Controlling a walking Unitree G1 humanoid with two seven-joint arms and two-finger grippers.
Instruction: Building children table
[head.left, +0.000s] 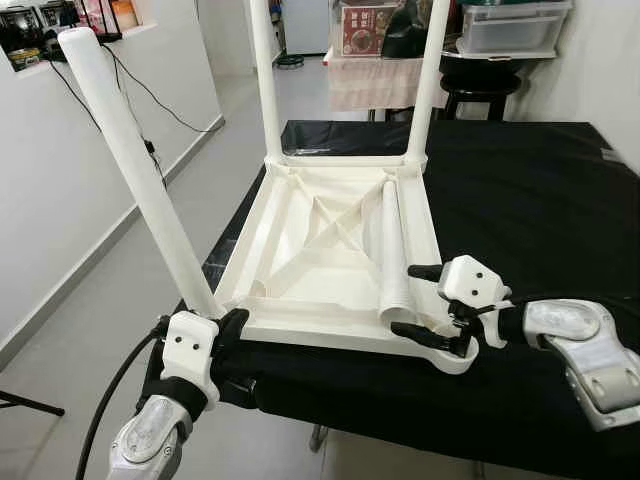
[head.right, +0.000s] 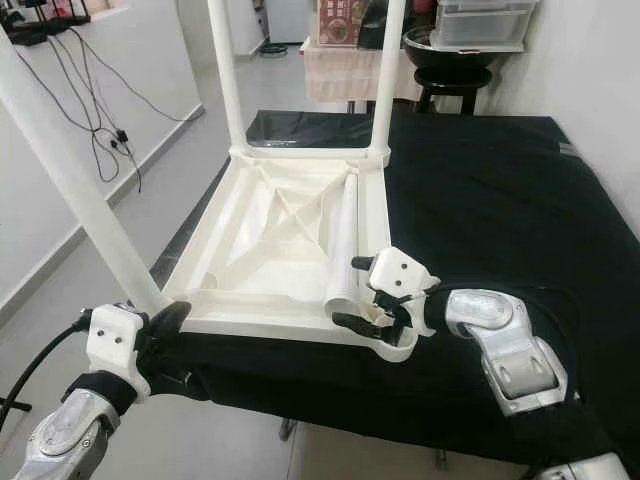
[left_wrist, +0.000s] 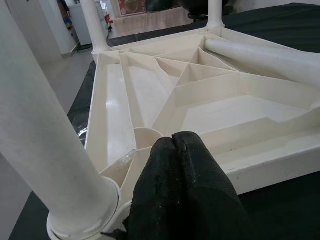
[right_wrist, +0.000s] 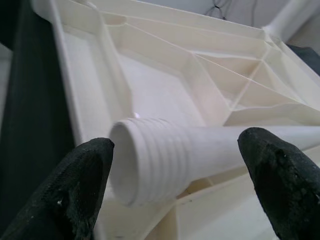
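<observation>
— Right gripper (head.left: 428, 300): where, and what state?
— At about 4 o'clock of the upturned table top (head.left: 300, 225), at its near right corner. Fingers spread wide, one either side of the threaded end of the loose leg (head.left: 395, 250). In the right wrist view both fingertips (right_wrist: 75, 190) stand clear of the leg's ribbed end; no contact, nothing held.

— Loose leg position?
— Lying flat inside the table top along its right edge, threaded end toward the robot, other end toward 12 o'clock.

— Left gripper (head.left: 228, 328)?
— At 7 o'clock, near left corner. Left wrist view shows the two fingers (left_wrist: 185, 190) pressed together, holding nothing, resting at the table top's rim just beside the base of the fitted leg (head.left: 135, 150).

— Table itself?
— Upside down on a black-covered surface (head.left: 540, 200). Fitted leg at the near left corner leans toward 11 o'clock. Two far legs (head.left: 265, 75) stand upright at the 12 o'clock corners.
</observation>
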